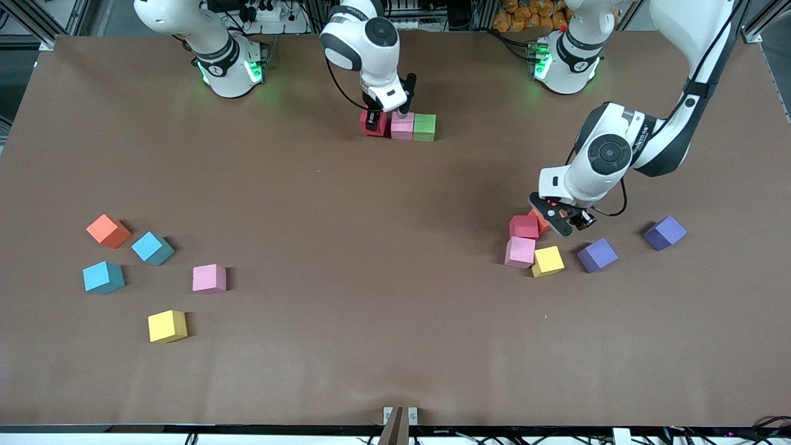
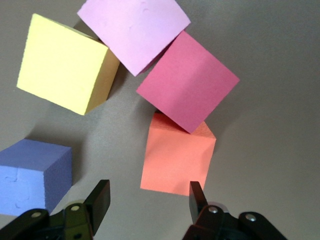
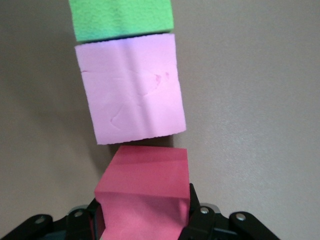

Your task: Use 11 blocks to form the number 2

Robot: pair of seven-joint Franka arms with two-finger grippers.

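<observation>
Near the robots' bases, mid-table, a short row of blocks: red block (image 1: 373, 122), pink block (image 1: 402, 125), green block (image 1: 425, 127), side by side and touching, the green one toward the left arm's end. That row is all of the number 2 laid so far. Right gripper (image 1: 385, 115) is down on the red block, fingers clenched on its sides; the right wrist view shows the red block (image 3: 145, 192) between the pads, tilted a bit against the pink one (image 3: 132, 87), green (image 3: 122, 19) next in line.

Left gripper (image 1: 552, 216) hangs low over a cluster toward the left arm's end: orange block (image 1: 541, 220), dark pink block (image 1: 524, 227), light pink block (image 1: 520, 251), yellow block (image 1: 547, 261). Its fingers are spread, gripping nothing; in the left wrist view the orange block (image 2: 176, 159) sits just ahead of the open tips, its corner under the dark pink block (image 2: 187, 82). Two purple blocks (image 1: 597, 254) (image 1: 665, 232) lie beside the cluster, apart from it.

Toward the right arm's end, loose and apart: another orange block (image 1: 108, 230), two blue blocks (image 1: 152, 248) (image 1: 103, 277), a pink one (image 1: 209, 278), a yellow one (image 1: 167, 326) nearest the front camera.
</observation>
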